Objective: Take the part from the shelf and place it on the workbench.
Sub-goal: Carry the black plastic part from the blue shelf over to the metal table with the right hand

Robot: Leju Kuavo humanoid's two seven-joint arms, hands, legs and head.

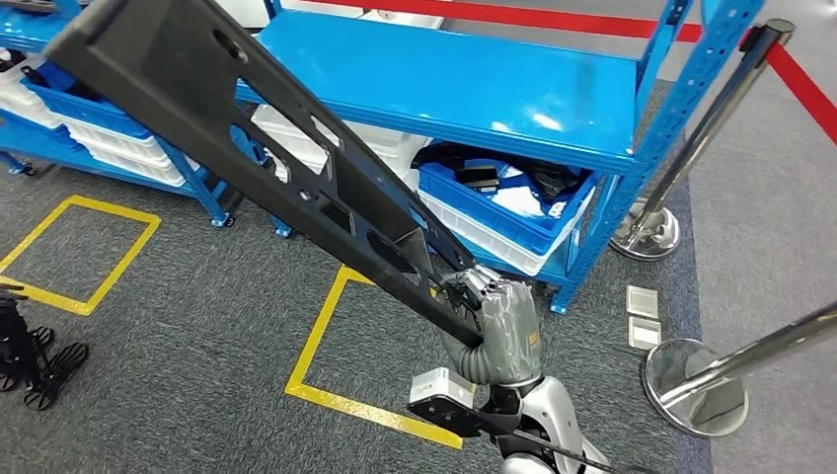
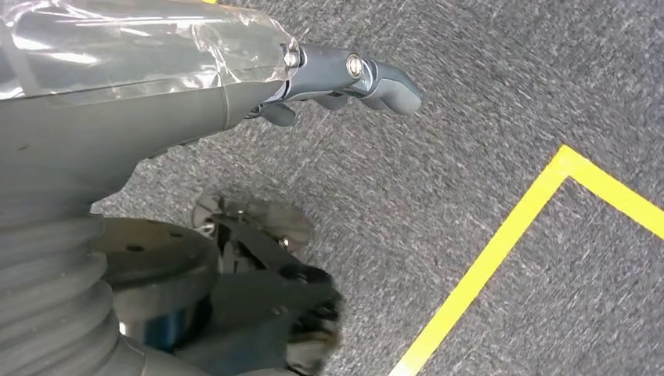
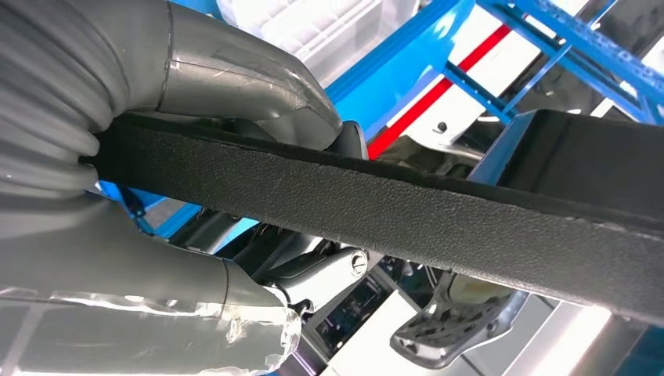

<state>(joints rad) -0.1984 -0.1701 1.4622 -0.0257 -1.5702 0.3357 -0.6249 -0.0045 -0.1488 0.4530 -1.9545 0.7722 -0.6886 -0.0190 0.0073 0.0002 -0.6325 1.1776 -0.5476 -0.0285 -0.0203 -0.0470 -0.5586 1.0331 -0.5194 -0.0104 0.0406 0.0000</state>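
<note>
The part (image 1: 296, 168) is a long black plastic panel with several cut-outs. It slants from the upper left of the head view down to my right hand (image 1: 498, 316), which grips its lower end in front of the blue shelf (image 1: 444, 79). In the right wrist view the part's textured edge (image 3: 431, 211) runs between the thumb and fingers of my right hand (image 3: 235, 78). My left hand (image 2: 156, 102) hangs over the grey carpet with its fingers (image 2: 368, 74) loosely extended and nothing in it.
A blue bin (image 1: 513, 212) of dark parts sits on the shelf's lower level, with white bins (image 1: 118, 148) to the left. Two chrome stanchions (image 1: 651, 232) (image 1: 696, 385) with a red belt (image 1: 799, 79) stand on the right. Yellow tape squares (image 1: 316, 346) mark the carpet.
</note>
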